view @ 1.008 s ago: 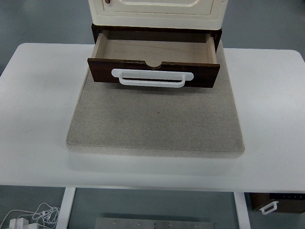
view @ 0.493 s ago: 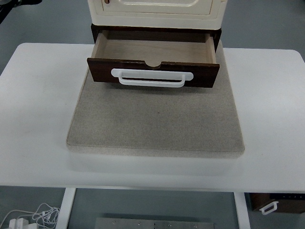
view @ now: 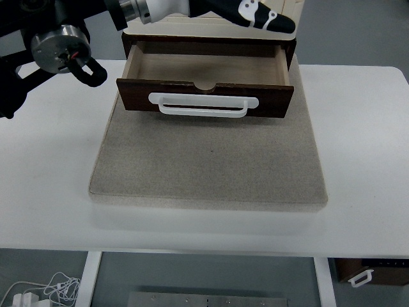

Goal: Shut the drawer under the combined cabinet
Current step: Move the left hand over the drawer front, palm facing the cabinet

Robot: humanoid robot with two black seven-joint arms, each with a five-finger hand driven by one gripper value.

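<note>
The left hand, whether spread or curled I cannot tell, reaches over the counter's far edge above the open drawer, likely positioning to push it shut.

Below the hand, whose shell is glossy black and white plastic, you see the drawer: dark stained wood in front, pale raw wood inside, with a smooth white plastic handle. Nearer you lies a rough grey felt-like mat on the matt white counter.
</note>
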